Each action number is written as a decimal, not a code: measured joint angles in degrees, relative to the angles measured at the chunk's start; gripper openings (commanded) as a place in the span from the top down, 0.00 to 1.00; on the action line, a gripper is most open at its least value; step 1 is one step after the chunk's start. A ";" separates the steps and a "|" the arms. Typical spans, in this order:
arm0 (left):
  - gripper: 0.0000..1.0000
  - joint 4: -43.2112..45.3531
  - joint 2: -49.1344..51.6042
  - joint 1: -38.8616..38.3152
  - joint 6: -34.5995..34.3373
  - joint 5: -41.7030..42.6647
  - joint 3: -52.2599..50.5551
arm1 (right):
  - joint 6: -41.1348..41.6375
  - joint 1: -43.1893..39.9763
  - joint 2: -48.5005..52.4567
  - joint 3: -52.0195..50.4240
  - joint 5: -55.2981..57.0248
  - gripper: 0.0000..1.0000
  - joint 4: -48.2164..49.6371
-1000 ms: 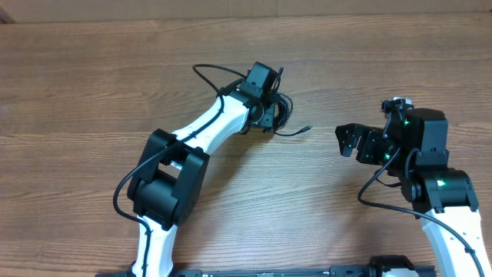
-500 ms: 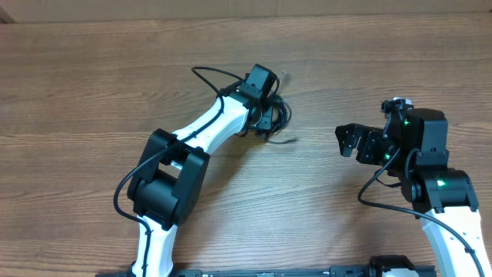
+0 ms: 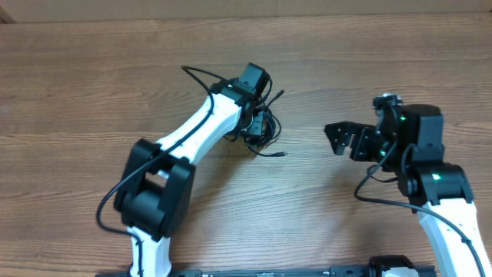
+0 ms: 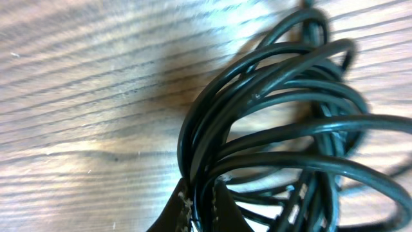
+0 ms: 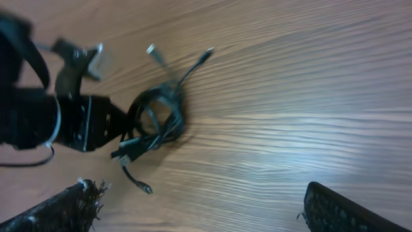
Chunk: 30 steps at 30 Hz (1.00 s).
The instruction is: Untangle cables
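Observation:
The cables [image 3: 265, 127] are a tangled bundle of thin black cords on the wooden table, with plug ends sticking out up-right and down-right. My left gripper [image 3: 257, 123] is shut on several strands of the bundle; in the left wrist view its fingertips [image 4: 201, 206] pinch the cords and the cable loops [image 4: 283, 122] spread to the right. My right gripper [image 3: 336, 138] is open and empty, to the right of the bundle. In the right wrist view the bundle [image 5: 158, 119] lies ahead between its spread fingers [image 5: 199, 209].
The wooden table [image 3: 92, 92] spreads out around the arms. The thicker black wire of the left arm [image 3: 201, 74] arcs above its wrist. The right arm's base [image 3: 442, 185] stands at the right.
My left gripper has dragged the cable bundle a little to the left and toward the front. My right gripper has moved left, closer to the bundle.

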 measured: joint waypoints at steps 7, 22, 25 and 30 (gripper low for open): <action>0.66 -3.08 -3.72 0.09 2.25 2.97 0.04 | -0.02 6.27 6.78 0.02 -3.15 0.00 4.15; 0.34 -4.09 -3.72 2.25 -2.12 -2.10 0.04 | 1.11 14.53 27.47 0.33 0.20 0.16 17.79; 0.32 -4.00 -3.72 3.85 -4.87 -3.19 0.04 | 1.16 16.37 31.02 0.33 4.04 0.16 20.44; 0.29 -4.00 -3.72 5.88 -7.30 -2.84 0.04 | 0.42 19.12 34.95 0.35 8.15 0.16 26.71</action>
